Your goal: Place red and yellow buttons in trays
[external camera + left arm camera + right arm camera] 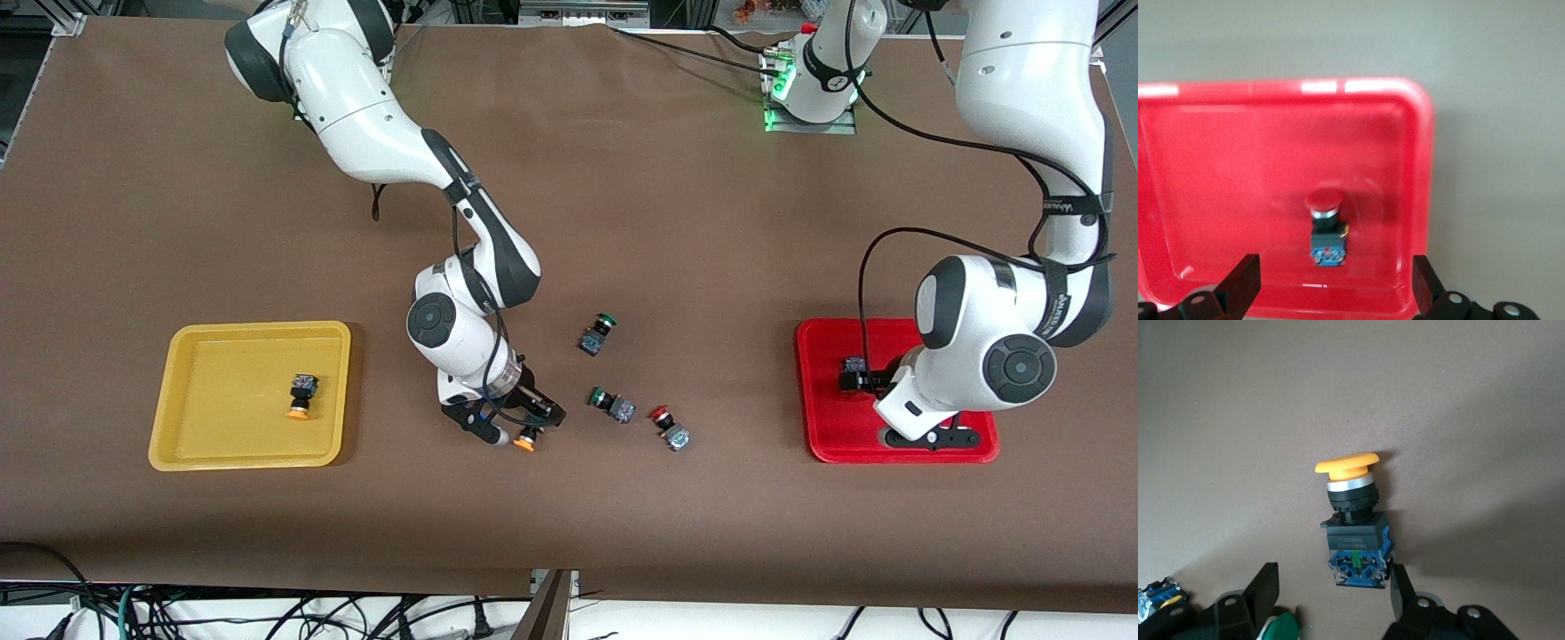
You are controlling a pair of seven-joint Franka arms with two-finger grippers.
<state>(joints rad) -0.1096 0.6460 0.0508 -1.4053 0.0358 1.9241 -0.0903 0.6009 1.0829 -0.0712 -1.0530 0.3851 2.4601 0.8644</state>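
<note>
The yellow tray [191, 427] holds one yellow-capped button [303, 397]. The red tray [827, 427] holds one red-capped button [855, 364], seen lying in it in the left wrist view [1327, 230]. My left gripper [860, 382] is high over the red tray [1205, 147], open [1335, 287], and the red button lies free just ahead of its fingers. My right gripper [531, 420] is open [1335, 590] at the table, with a second yellow button [526, 440] on its side [1353, 527] between the fingertips, one finger [1400, 587] close beside its body. A second red button [669, 427] lies on the table.
Two green-capped buttons [597, 333] [613, 403] lie on the brown table between the right gripper and the red tray. A green cap [1281, 628] shows close by the right gripper's fingers.
</note>
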